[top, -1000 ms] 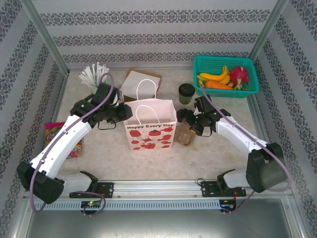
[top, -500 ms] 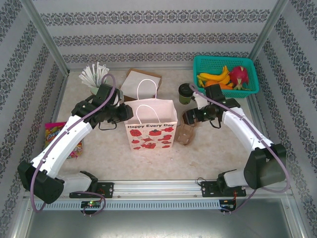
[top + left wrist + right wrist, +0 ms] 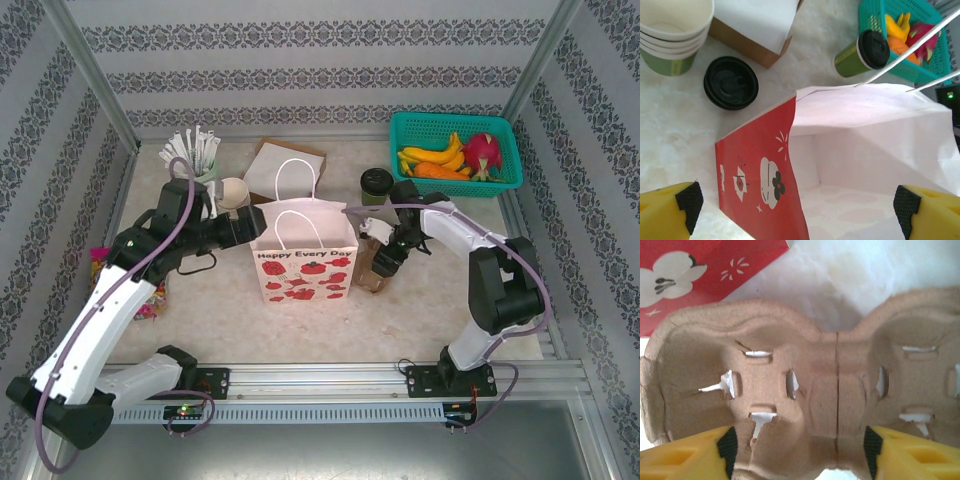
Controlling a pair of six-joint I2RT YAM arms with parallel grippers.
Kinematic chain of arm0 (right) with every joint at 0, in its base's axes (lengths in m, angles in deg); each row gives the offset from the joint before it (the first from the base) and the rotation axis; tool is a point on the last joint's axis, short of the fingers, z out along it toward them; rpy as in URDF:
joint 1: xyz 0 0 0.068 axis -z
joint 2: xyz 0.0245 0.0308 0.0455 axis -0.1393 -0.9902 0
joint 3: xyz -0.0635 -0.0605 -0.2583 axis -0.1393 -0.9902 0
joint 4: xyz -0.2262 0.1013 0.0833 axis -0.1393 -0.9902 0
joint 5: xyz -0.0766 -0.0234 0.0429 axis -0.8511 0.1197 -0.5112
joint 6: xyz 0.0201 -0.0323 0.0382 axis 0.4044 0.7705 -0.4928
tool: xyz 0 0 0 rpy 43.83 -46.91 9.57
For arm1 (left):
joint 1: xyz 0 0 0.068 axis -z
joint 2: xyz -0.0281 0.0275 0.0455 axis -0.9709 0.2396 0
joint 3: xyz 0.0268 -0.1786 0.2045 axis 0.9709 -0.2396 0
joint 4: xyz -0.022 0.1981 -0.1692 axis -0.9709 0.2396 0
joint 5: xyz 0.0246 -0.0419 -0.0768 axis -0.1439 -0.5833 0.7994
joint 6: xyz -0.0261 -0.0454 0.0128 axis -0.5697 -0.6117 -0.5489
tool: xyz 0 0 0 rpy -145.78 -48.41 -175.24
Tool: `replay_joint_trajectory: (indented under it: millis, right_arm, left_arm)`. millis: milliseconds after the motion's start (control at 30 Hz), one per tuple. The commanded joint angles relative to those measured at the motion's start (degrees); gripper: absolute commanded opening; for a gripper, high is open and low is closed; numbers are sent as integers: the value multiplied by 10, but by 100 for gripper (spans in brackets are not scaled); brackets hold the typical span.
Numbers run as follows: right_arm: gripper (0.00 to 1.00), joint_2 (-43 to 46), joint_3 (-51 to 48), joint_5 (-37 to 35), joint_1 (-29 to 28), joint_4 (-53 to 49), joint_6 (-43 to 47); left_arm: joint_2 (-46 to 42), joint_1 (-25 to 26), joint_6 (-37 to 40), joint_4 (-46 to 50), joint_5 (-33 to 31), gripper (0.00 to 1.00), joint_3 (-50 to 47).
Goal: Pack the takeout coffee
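Takeout coffee, one capped cup, stands upright on the bench just right of centre in my top view, behind the paper bag and left of the teal basket. From the left wrist it sits upper right, apart from the bag's rim. My left claw is spread wide over the bag's open mouth, yellow fingers in both lower corners. Upper left there I see a stack of uncapped cups and a loose black lid. My right claw straddles the pulp cup carrier beside the bag, pads still apart over its hollows; it is not pinching yet.
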Motion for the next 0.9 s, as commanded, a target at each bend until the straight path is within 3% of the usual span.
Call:
replay_joint_trajectory:
  millis: [0, 267, 567, 733, 867]
  right_arm:
    - [65, -21, 19, -23, -10, 5, 65]
    - [60, -56, 35, -40, -13, 13, 78]
    - [47, -67, 25, -26, -14, 50, 63]
    - [38, -55, 22, -64, 4, 52, -26]
    - [35, -19, 4, -86, 5, 40, -126]
  left_arm:
    - [-12, -8, -1, -26, -34, 100, -21]
    - [-7, -9, -1, -34, -36, 100, -25]
    - [4, -9, 23, -53, 37, 100, -42]
    - [26, -9, 33, -67, 116, 100, -47]
    - [41, -6, 30, -73, 144, 100, -47]
